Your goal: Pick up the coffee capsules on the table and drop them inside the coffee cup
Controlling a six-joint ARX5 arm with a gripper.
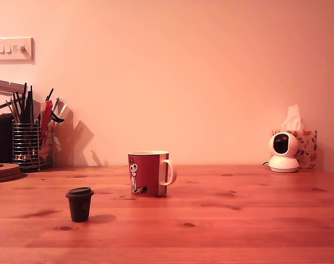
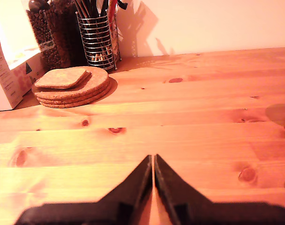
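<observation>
I see one coffee capsule (image 1: 79,204), dark brown-black, tapered, wider flat rim on top, standing upright on the table (image 1: 222,231). It sits at about eight o'clock from the coffee cup (image 1: 148,174), near it but apart. The cup is red, white inside, cartoon figure on its side, white handle toward the exterior view's right. My hand (image 2: 153,161) is pressed together, pinching nothing, over bare planks. Open table all around; wire utensil holder (image 2: 98,35) and cork coasters (image 2: 72,87) crowd the far wall.
</observation>
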